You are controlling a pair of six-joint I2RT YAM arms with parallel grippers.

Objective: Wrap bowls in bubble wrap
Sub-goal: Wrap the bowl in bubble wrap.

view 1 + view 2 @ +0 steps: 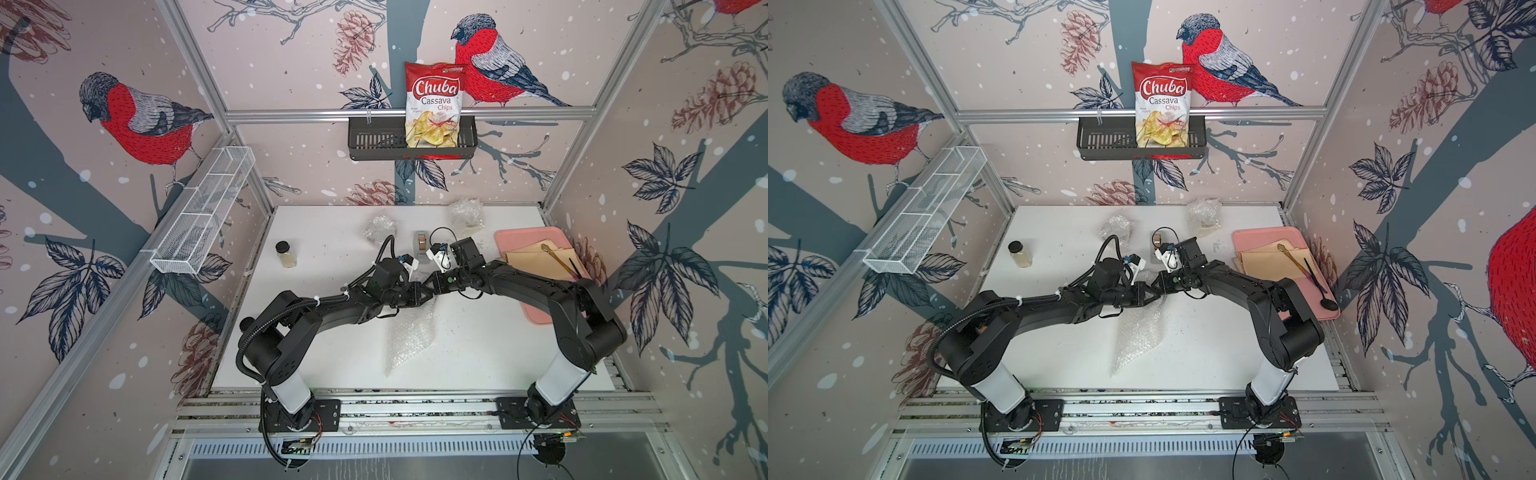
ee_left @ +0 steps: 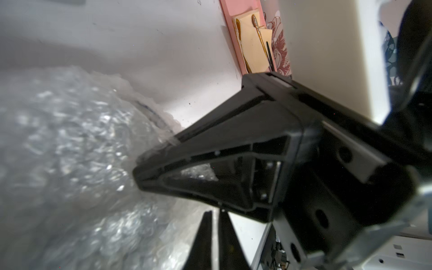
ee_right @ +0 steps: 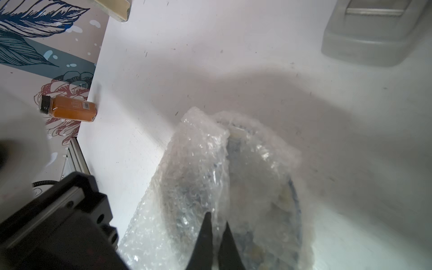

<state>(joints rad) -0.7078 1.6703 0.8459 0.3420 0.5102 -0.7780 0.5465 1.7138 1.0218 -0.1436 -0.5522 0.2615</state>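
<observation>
The right end effector (image 2: 138,174) is clenched on a fold of the bubble wrap (image 1: 409,336), which lies mid-way on the white surface (image 1: 490,353) over a blue-rimmed bowl (image 3: 295,198). The left end effector (image 2: 215,216), just beside it, seems released, its jaws slightly parted.

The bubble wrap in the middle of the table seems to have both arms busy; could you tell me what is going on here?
The right gripper is shut on a fold of the bubble wrap sheet in the middle of the table, drawn over a bowl whose blue rim shows through. The left gripper sits close beside it; whether it grips anything is unclear. A crumpled wrap bundle and a second bundle lie at the back, contents hidden.
</observation>
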